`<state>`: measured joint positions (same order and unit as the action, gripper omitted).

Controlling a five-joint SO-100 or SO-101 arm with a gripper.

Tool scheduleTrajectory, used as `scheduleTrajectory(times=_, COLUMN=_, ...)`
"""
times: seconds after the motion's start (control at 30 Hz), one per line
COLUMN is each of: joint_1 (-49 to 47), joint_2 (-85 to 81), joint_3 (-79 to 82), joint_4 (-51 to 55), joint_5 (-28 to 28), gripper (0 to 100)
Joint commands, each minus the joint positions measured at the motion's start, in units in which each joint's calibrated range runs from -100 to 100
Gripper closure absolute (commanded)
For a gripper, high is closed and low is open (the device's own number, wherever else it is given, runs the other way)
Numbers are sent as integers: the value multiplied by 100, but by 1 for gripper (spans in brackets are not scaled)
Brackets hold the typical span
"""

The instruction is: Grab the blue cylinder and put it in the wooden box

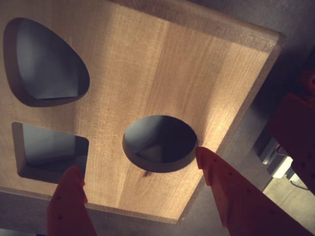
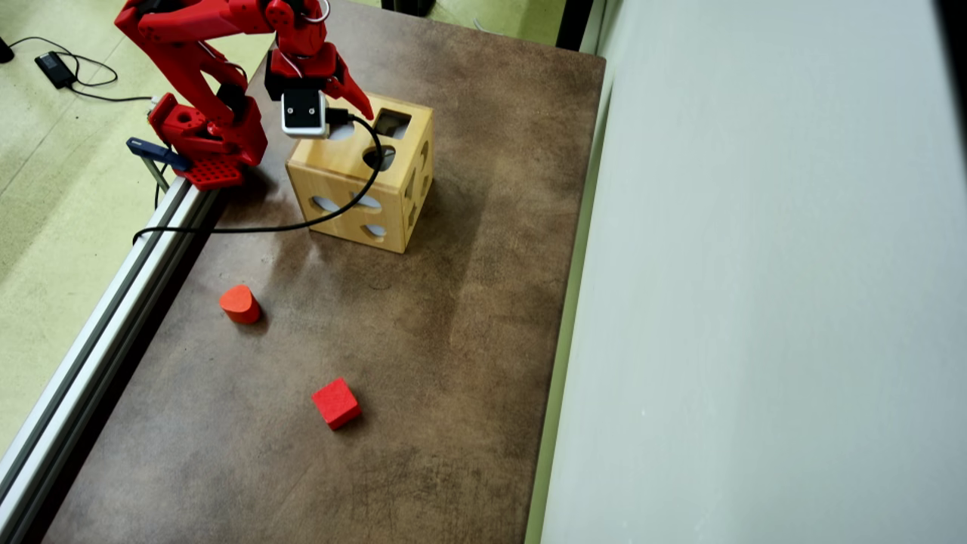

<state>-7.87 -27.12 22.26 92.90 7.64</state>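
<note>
The wooden box (image 2: pixel 340 185) stands near the back of the brown table in the overhead view, with shaped holes in its top and sides. Its top face (image 1: pixel 162 64) fills the wrist view, showing a rounded hole, a square hole and a round hole (image 1: pixel 160 142). My red gripper (image 1: pixel 137 160) hangs open just above that face, with nothing between its fingers. One fingertip (image 1: pixel 74 172) is by the square hole. The other sits at the right rim of the round hole. From overhead the gripper (image 2: pixel 349 106) is over the box's top. The blue cylinder is out of view.
A red rounded block (image 2: pixel 239 303) and a red cube (image 2: pixel 335 403) lie on the table nearer the front. The arm's base (image 2: pixel 208 136) is clamped left of the box by a metal rail (image 2: pixel 98 325). A black cable (image 2: pixel 302 224) loops past the box. A pale wall (image 2: pixel 755 302) bounds the right.
</note>
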Motion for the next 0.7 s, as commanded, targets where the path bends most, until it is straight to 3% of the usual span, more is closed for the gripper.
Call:
scheduleTrajectory(times=0.0, joint_1=14, joint_2=-95, joint_3=-61, joint_4=11, joint_5=-15, gripper=64)
scheduleTrajectory(times=0.17, joint_1=14, joint_2=-919, joint_3=-106, joint_4=19, joint_5=-20, gripper=64)
scheduleTrajectory(times=0.67, joint_1=22, joint_2=-5921, joint_3=297, joint_4=3, joint_5=0, gripper=65)
